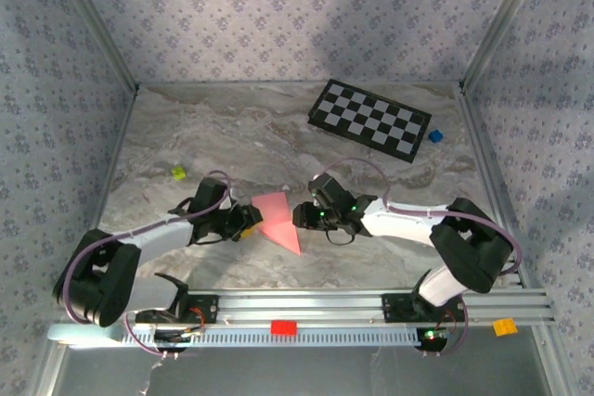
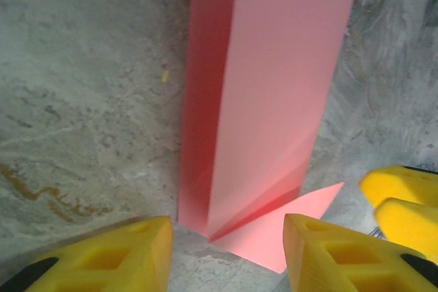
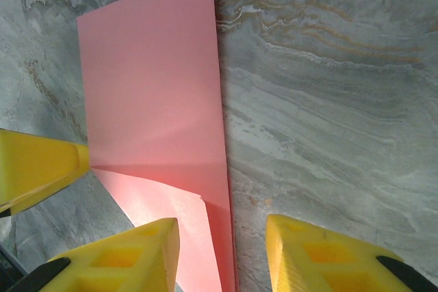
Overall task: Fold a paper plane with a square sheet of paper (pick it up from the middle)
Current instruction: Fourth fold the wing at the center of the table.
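Note:
The pink-red sheet of paper lies folded on the marble table between my two grippers, tapering to a point toward the near right. In the left wrist view the paper has one flap raised along a crease, and a flat corner reaches between the yellow fingers of my left gripper, which is open and not touching it. My right gripper is open too, and its fingers straddle the paper's long straight edge. From above, the left gripper and right gripper face each other across the paper.
A black-and-white checkered board lies at the back right with a small blue block beside it. A yellow-green block sits at the left. On the front rail are a red block and an orange block.

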Available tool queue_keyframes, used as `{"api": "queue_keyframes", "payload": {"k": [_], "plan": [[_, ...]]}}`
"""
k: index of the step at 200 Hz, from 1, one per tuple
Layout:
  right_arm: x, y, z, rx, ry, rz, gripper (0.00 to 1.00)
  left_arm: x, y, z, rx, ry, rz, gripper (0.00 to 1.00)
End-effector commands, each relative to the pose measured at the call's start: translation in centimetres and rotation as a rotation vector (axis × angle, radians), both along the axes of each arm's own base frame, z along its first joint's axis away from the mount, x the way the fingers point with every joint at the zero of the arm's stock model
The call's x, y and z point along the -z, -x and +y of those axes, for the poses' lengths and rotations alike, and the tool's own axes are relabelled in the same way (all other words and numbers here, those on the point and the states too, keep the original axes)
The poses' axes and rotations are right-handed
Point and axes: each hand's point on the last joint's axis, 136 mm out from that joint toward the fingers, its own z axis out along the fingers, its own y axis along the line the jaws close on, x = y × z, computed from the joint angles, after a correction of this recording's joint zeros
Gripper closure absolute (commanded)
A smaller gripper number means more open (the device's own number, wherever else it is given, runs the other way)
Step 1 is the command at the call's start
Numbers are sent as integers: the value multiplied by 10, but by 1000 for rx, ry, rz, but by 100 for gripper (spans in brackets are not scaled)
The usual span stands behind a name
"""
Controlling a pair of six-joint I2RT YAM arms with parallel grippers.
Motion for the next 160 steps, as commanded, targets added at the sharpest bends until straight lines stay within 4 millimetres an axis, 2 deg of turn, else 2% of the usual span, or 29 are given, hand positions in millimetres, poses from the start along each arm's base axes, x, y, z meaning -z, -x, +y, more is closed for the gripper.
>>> {"api": "queue_keyframes", "payload": {"k": [1, 25, 52, 69, 117, 160], "plan": [[0, 0, -8, 25, 20, -8, 61, -11, -12, -10, 33, 43, -38, 56], [0, 0, -9, 38, 24, -6, 61, -14, -15, -13, 38, 53, -45, 59], [1, -3, -23, 163, 53, 43, 60, -20, -18, -15, 35, 72, -59, 61], [2, 2, -36, 239, 102, 99, 60, -25, -16, -17, 40, 87, -59, 63], [-26, 2, -50, 326, 122, 70, 59, -34, -3, -4, 5, 57, -59, 61], [-42, -4, -55, 339, 85, 31, 58, -41, -8, -11, 17, 83, -56, 62]]}}
